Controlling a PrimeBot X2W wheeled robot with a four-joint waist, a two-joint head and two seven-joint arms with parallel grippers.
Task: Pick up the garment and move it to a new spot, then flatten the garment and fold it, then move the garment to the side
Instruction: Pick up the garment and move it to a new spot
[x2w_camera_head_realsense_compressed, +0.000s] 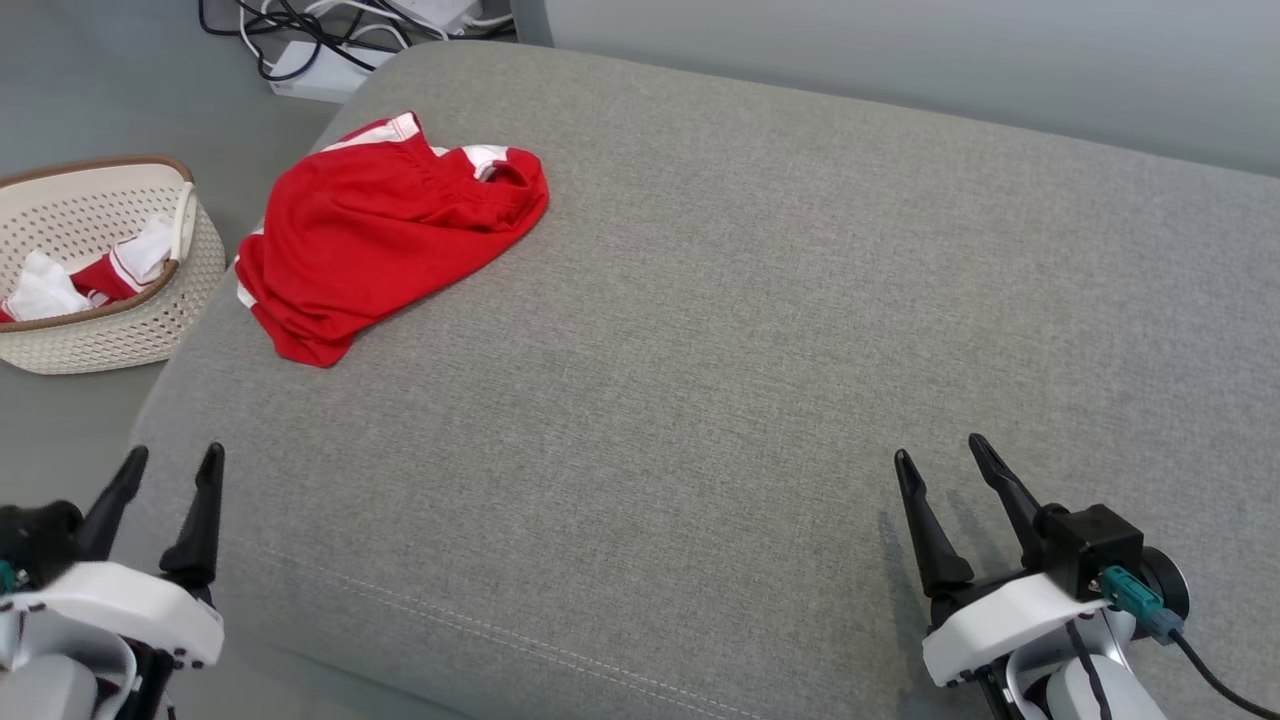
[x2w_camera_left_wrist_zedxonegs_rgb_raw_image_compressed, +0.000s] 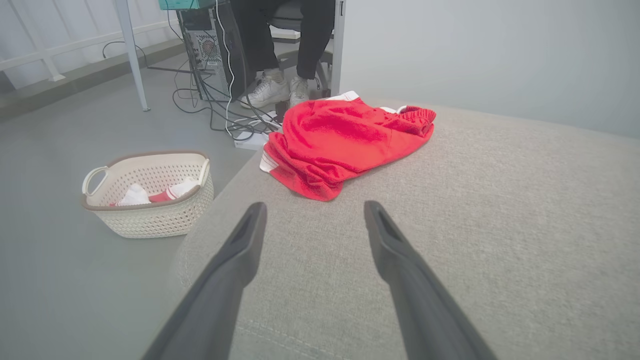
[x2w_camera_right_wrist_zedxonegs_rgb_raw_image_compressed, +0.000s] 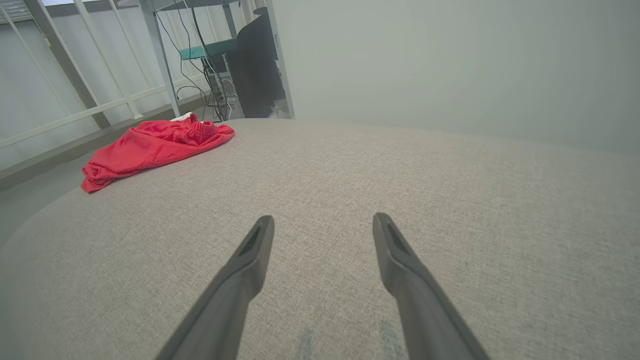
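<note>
One wide grey cushion (x2w_camera_head_realsense_compressed: 760, 330) carries what you need to watch. Your red garment (x2w_camera_head_realsense_compressed: 380, 235), trimmed in white, lies crumpled at the cushion's far left corner. Its lower fold reaches the left edge, and its gathered waistband is turned toward the right.

Off that left edge, on the floor, you have a cream perforated basket (x2w_camera_head_realsense_compressed: 150, 320) with red and white clothes (x2w_camera_head_realsense_compressed: 90, 280) bunched inside. It stands close beside the cushion.

Your left gripper (x2w_camera_head_realsense_compressed: 178, 455) hangs at the near left corner, straddling the cushion's edge. Its fingers are spread apart with nothing between them, and they point toward the garment but are well short of it.

Your right gripper (x2w_camera_head_realsense_compressed: 940, 447) sits low over the fabric near the near edge, toward the right. Its fingers are likewise apart and empty, well away from the garment.

Beyond the far left corner you can see tangled black cables (x2w_camera_head_realsense_compressed: 290, 30) and a white power strip (x2w_camera_head_realsense_compressed: 320, 70) on the floor. The left wrist view shows a seated person's white shoes (x2w_camera_left_wrist_zedxonegs_rgb_raw_image_compressed: 272, 90) behind the garment.
</note>
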